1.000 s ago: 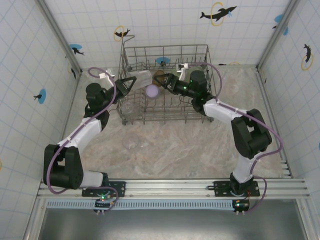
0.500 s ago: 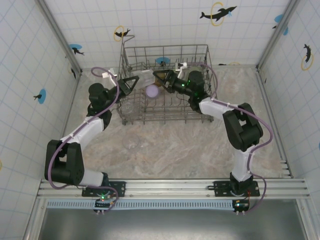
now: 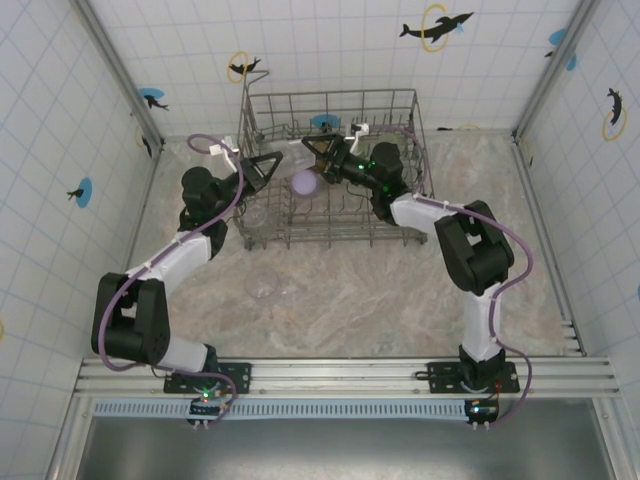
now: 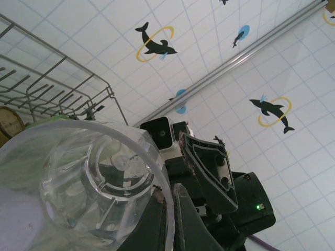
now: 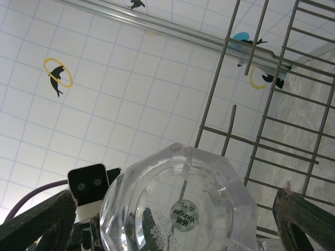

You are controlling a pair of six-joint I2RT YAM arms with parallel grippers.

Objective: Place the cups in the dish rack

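right arm [image 3: 470, 250] has folded inward, right gripper [image 3: 318, 155] straddling clear cup [image 3: 291, 154]

The right arm keeps reaching left across the dish rack [image 3: 330, 96], its elbow swinging in toward the basket. The right gripper [image 3: 322, 150] slides up to the clear cup [image 3: 291, 155], fingers spread wide. The left gripper [image 3: 270, 165], clamped on that cup's rim, edges up and rightward to meet it, and the gap between them closes.
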